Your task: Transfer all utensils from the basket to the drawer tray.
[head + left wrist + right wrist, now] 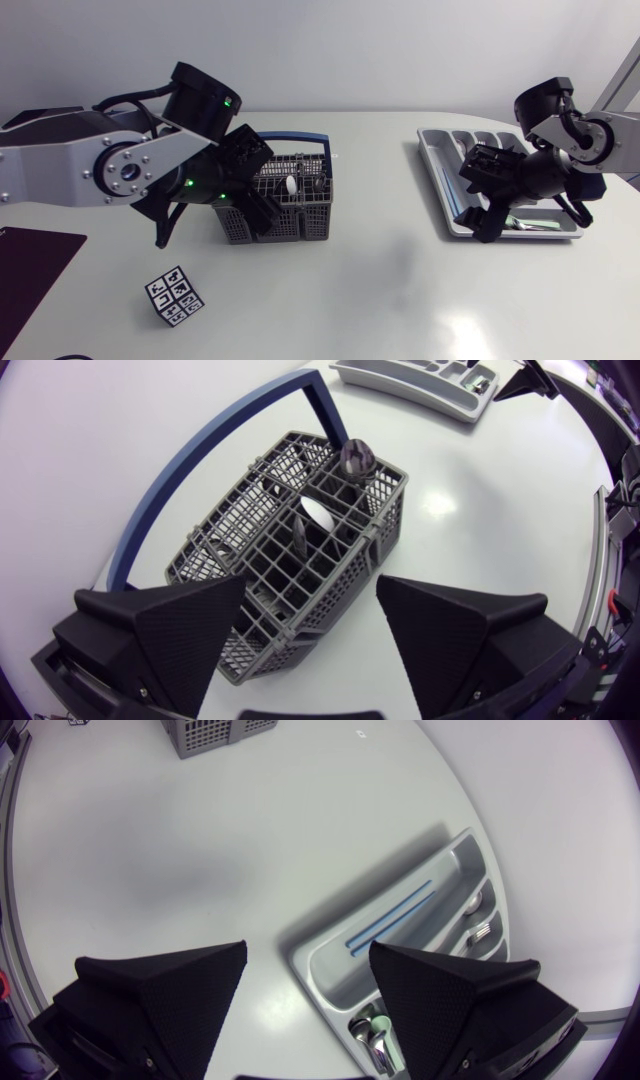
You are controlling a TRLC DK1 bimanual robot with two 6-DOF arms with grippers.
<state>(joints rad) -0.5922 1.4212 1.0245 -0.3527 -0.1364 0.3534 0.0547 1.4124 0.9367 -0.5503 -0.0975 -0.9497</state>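
A grey wire basket point(300, 222) with a blue handle point(200, 450) stands left of centre. In its cells I see a dark metal spoon point(357, 458), a white spoon point(318, 515) and a dark utensil handle point(300, 542). My left gripper point(262, 195) hovers open over the basket's near end point(310, 650), holding nothing. The grey drawer tray point(428, 160) lies at the right. My right gripper point(485, 212) hangs open just above the tray's near end point(305, 1005). Under it lies a green-handled utensil point(378, 1020) beside metal cutlery point(376, 1046).
Two thin blue sticks point(392, 915) lie in the tray's long side compartment, and more metal cutlery point(480, 915) fills the far ones. A black-and-white tag cube point(176, 296) sits in front of the basket. A dark mat point(30, 262) lies at the left edge.
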